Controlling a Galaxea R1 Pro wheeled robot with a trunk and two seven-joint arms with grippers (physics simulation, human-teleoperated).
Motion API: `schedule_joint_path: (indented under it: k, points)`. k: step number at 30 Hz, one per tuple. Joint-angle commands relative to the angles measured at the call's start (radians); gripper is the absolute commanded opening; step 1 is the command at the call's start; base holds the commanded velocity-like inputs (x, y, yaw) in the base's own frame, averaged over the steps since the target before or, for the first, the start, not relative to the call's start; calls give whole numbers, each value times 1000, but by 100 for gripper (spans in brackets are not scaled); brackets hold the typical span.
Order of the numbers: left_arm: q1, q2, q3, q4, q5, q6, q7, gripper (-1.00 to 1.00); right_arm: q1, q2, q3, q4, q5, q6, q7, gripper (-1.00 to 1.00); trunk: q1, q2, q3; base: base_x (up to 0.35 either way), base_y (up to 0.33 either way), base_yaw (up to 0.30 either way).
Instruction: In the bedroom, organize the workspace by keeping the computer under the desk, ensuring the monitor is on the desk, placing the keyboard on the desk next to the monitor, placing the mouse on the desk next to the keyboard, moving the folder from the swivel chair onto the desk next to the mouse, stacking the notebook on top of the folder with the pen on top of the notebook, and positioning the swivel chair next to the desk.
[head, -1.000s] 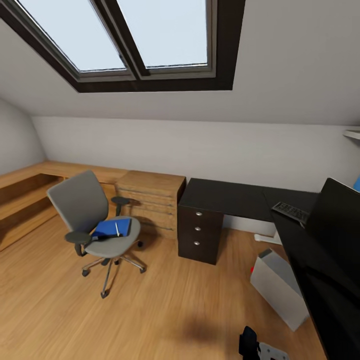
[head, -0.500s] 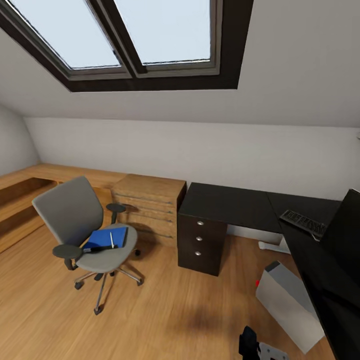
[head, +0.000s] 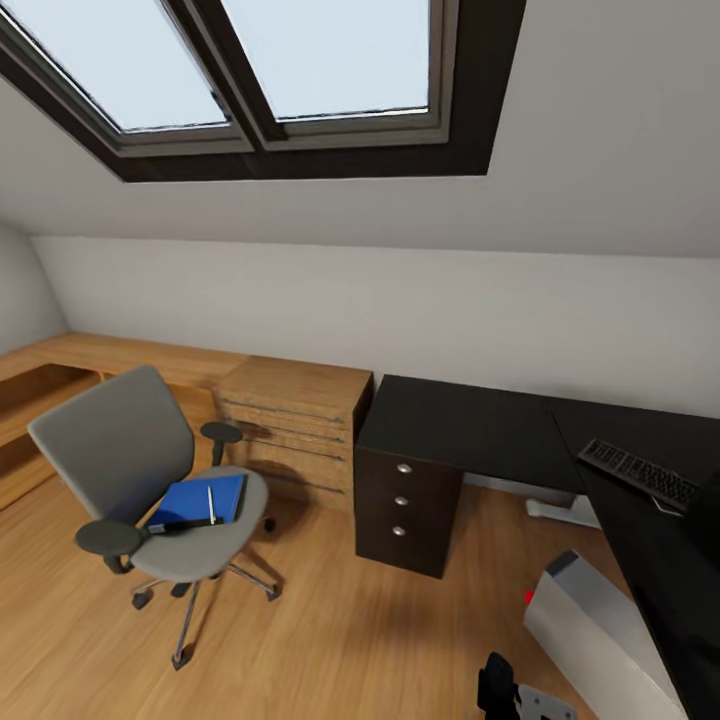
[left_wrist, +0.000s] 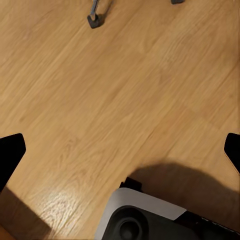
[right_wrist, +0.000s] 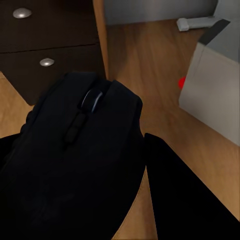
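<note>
The right gripper (right_wrist: 125, 165) was clamped around the black mouse (right_wrist: 80, 150), whose scroll wheel faced the wrist camera between the dark fingers (right_wrist: 185, 195). Beyond it stood the desk's black drawer unit (right_wrist: 45, 35) and the light grey computer (right_wrist: 212, 95) with its red dot, on the wooden floor (right_wrist: 145, 65).

In the head view the desk (head: 470, 425) ran along the back wall and turned at the corner; the keyboard (head: 640, 472) lay on its top near that corner. The computer (head: 600, 640) stood on the floor beside the desk's near wing. The swivel chair (head: 150, 480) stood well apart from the desk, in front of a light-wood cabinet (head: 290, 420). On its seat lay a blue flat folder or notebook (head: 197, 500), which one I cannot tell, with the white pen (head: 211, 505) on top.

The left gripper (left_wrist: 120, 150) hung over bare floor, jaws spread wide and holding nothing, one chair castor (left_wrist: 94, 20) near.
</note>
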Motion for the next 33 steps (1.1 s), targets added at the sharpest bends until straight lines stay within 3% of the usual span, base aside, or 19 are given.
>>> schedule_joint_path:
  k: [1, 11, 14, 17, 20, 24, 27, 28, 30, 31, 33]
  points:
    - [0, 0, -2, -2, 10, 0, 3, 100, -1, 0, 4, 1, -6, -3, -1, -100, 1, -2, -2, 326, 0, 0]
    - [0, -1, -3, -2, 10, 0, 2, 100, -1, 2, 4, 1, -7, -4, -1, -100, 1, -2, -2, 323, 0, 0]
    - [0, -14, -16, -4, 9, -10, 3, 100, -1, 15, 6, -12, -8, -4, -2, -100, 1, -2, -2, 68, 0, 0]
    - [0, -27, -33, -20, 9, -48, 4, 100, -1, 26, 7, -61, -8, 0, -5, -100, 1, -2, -2, 19, 0, 0]
    - [0, -37, -82, -122, 9, -66, 6, 100, -1, 51, 7, -204, -4, 66, -8, -100, 1, -2, -2, 5, 0, 0]
    - [0, -46, -109, -234, 8, 17, 9, 100, -1, 59, 8, -396, 11, 281, -10, -100, 1, -2, -2, 1, 0, 0]
    - [0, -66, -116, -395, 7, 175, 30, 100, -1, 60, 8, -651, 22, 583, -11, -100, 1, -2, -2, 0, 0, 0]
    - [0, -68, -117, -425, 7, 200, 39, 100, -1, 60, 8, -692, 23, 633, -11, -100, 1, -2, -2, 0, 0, 0]
    - [-5, -79, -119, -547, 8, 297, 88, 100, -1, 60, 7, -845, 21, 823, -11, -100, 1, -2, -2, 0, 0, 0]
    - [-9, -84, -119, -577, 9, 320, 103, 100, -1, 60, 8, -881, 21, 867, -11, -100, 1, -2, -2, 0, 0, 0]
    - [-50, -122, -120, -661, 9, 411, 149, 100, -3, 61, 14, -1011, 18, 1023, -11, -100, 1, -2, -2, 0, 0, 0]
